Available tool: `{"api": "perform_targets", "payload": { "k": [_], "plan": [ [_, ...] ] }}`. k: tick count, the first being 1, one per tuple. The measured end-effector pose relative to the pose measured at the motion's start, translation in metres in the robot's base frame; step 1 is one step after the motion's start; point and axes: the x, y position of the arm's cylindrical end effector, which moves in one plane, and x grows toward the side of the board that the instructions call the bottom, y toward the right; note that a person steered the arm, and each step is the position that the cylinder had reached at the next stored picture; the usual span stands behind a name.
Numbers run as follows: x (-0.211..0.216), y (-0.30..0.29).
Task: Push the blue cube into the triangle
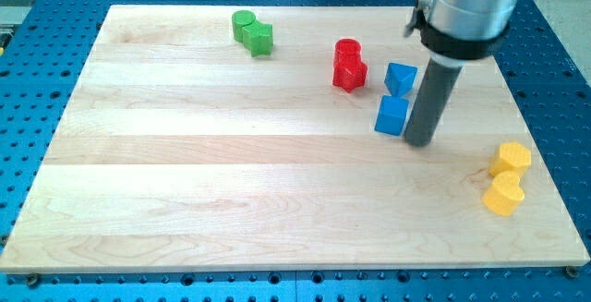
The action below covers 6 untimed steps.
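The blue cube (pixel 391 115) lies right of the board's middle. The blue triangle (pixel 400 78) lies just above it, close to it or touching it; I cannot tell which. My tip (pixel 421 141) is down on the board just right of the blue cube, at its lower right side, close to it or touching it. The rod rises from there to the grey arm (pixel 466 6) at the view's top right.
Two red blocks (pixel 349 65) sit together left of the blue triangle. Two green blocks (pixel 252 32) sit together at the top, left of centre. Two yellow blocks (pixel 507 177) sit together near the board's right edge. The wooden board (pixel 185 173) lies on a blue perforated table.
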Motion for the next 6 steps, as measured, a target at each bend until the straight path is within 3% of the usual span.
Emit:
{"api": "perform_targets", "payload": {
  "k": [1,2,6],
  "plan": [
    [0.046,-0.011],
    [0.066,-0.047],
    [-0.077,-0.026]
  ]
}}
